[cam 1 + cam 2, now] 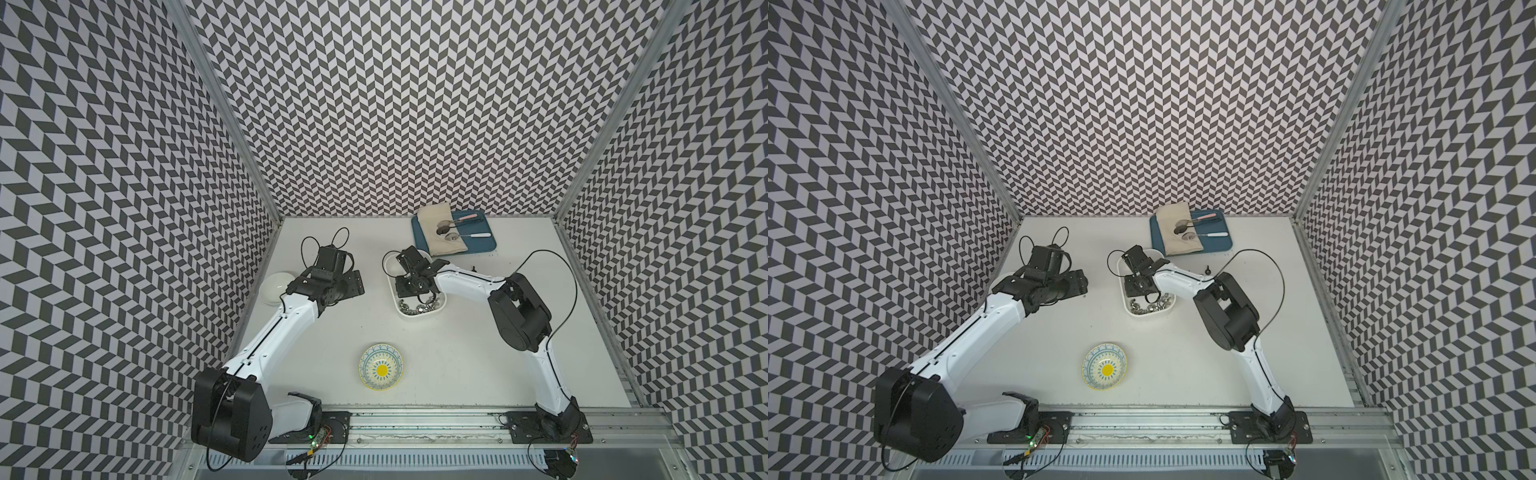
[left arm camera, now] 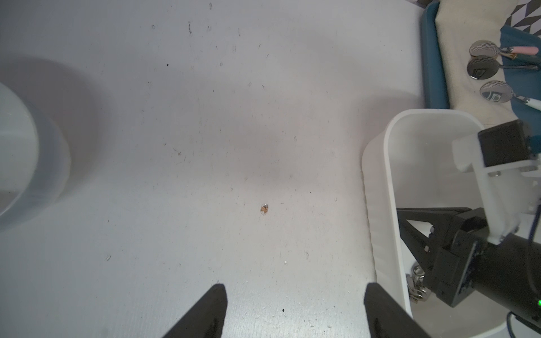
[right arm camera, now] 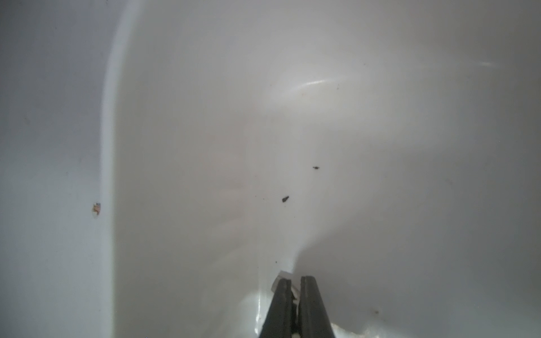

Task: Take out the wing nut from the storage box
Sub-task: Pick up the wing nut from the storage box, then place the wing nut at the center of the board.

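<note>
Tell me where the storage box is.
In both top views the storage box sits far-centre on the table, just in front of the blue tray, with the patterned bowl nearer the robot.

Right end effector (image 1: 402, 287) in storage box (image 1: 417, 314), wing nuts (image 1: 415, 308) beside it

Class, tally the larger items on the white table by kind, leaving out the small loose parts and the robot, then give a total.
Bowls: 2 (plain white round bowl, yellow-and-blue patterned round bowl)
White rectangular plastic tub: 1
Flat blue tray: 1
Metal spoons: 3
Folded beige cloth: 1
Total: 8
</note>
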{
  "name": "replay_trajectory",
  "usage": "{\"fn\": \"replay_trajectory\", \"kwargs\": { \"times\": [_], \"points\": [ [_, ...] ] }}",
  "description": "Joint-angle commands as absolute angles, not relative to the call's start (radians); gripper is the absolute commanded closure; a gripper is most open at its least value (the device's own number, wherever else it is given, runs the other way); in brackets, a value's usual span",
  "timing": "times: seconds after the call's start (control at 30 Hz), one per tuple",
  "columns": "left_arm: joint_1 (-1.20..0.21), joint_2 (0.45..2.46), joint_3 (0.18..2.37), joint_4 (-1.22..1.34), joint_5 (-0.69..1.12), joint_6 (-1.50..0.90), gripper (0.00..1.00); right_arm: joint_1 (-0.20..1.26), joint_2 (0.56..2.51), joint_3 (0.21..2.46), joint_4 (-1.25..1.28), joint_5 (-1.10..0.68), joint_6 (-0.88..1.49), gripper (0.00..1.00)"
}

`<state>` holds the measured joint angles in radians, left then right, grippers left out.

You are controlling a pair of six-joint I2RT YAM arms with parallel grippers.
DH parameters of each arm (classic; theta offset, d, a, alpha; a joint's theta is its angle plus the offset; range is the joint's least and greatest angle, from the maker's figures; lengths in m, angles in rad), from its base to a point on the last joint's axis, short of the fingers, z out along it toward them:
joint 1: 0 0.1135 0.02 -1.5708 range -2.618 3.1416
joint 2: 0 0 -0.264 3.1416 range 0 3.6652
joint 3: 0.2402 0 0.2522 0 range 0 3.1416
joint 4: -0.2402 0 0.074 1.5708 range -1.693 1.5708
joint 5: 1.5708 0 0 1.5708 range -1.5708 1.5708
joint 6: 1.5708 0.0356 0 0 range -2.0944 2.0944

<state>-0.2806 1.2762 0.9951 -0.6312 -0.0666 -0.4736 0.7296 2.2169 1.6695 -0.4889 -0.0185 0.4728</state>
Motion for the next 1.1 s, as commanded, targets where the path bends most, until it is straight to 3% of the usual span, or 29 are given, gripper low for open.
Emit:
{"fn": "replay_trajectory", "kwargs": {
  "times": [0.0,0.57,0.87,1.07],
  "points": [
    [-0.275,1.273,1.020,-0.643,-0.073,-0.480,0.22,0.713,2.161,1.692,-0.520,0.011,0.470,0.91],
    [-0.275,1.286,1.047,-0.643,-0.062,-0.477,0.22,0.604,1.953,1.629,-0.524,0.021,0.454,0.92],
    [-0.276,1.289,1.046,-0.643,-0.062,-0.476,0.22,0.438,1.843,1.434,-0.489,0.060,0.423,0.93],
    [-0.276,1.289,1.043,-0.640,-0.062,-0.477,0.22,0.403,1.846,1.325,-0.447,0.061,0.419,0.93]
  ]
}}
